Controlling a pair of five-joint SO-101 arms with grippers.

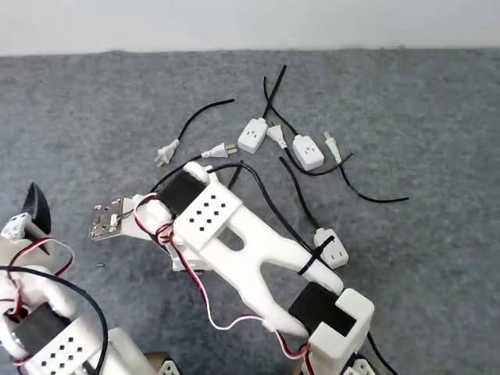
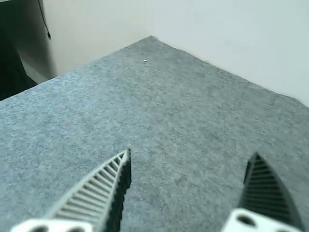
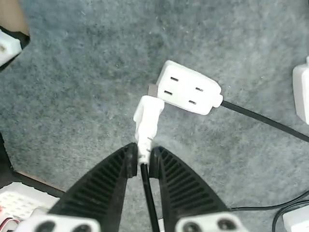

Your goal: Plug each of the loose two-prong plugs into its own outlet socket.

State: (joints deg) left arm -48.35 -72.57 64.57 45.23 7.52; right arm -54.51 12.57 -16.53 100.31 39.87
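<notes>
My right gripper (image 3: 143, 147) is shut on the rear of a white two-prong plug (image 3: 148, 113), its black cord running back between the fingers. The plug's front end is up in the air, appearing in the wrist view beside the edge of a white outlet socket (image 3: 189, 88) lying face up on the grey carpet, slots uncovered. In the high view the right arm (image 1: 234, 242) reaches across the table's middle and covers that spot. My left gripper (image 2: 190, 154) hangs open over bare carpet, also seen at the table's left edge, the left gripper (image 1: 25, 217) holding nothing.
Two white sockets (image 1: 251, 134) (image 1: 307, 151) lie at the back, a third socket (image 1: 332, 248) sits beside the right arm. Several loose plugs, such as one plug (image 1: 166, 152) and another plug (image 1: 219, 150), trail black cords (image 1: 375, 197). A wall borders the far edge.
</notes>
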